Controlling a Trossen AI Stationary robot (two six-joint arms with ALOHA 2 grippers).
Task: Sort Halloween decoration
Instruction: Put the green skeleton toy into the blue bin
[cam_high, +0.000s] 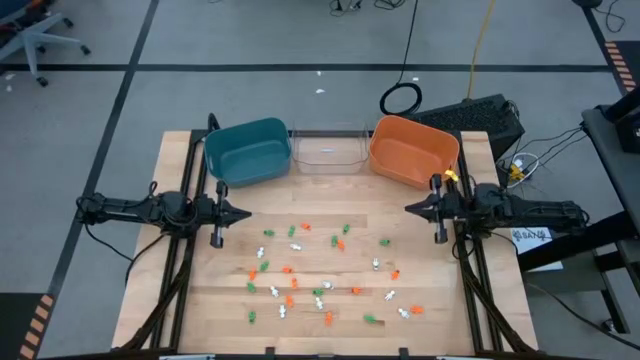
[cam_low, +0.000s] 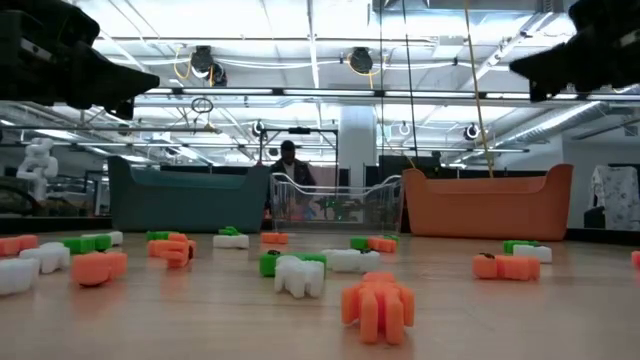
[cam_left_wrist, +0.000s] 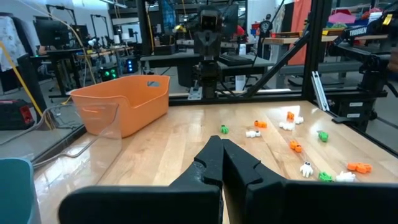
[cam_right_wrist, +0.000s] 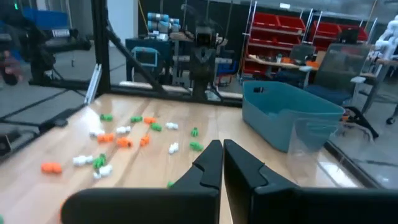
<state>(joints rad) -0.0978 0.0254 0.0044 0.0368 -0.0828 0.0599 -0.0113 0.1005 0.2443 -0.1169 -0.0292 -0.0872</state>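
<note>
The Halloween decoration (cam_high: 320, 275) is a scatter of tiny orange, green and white trinkets lying loose on the wooden table's middle and near part; the low view shows them (cam_low: 378, 306) up close. My left gripper (cam_high: 246, 213) stands shut at the table's left edge, pointing level toward the middle, well above the tabletop. My right gripper (cam_high: 410, 208) stands shut at the right edge, pointing level toward the left one. In the wrist views each pair of fingertips (cam_left_wrist: 221, 144) (cam_right_wrist: 221, 148) is closed with nothing between them.
Along the table's far edge stand a teal bin (cam_high: 247, 152), a clear bin (cam_high: 328, 150) and an orange bin (cam_high: 413, 152). A black box-like case lies beyond the far right corner. Bare wood lies between the bins and the trinkets.
</note>
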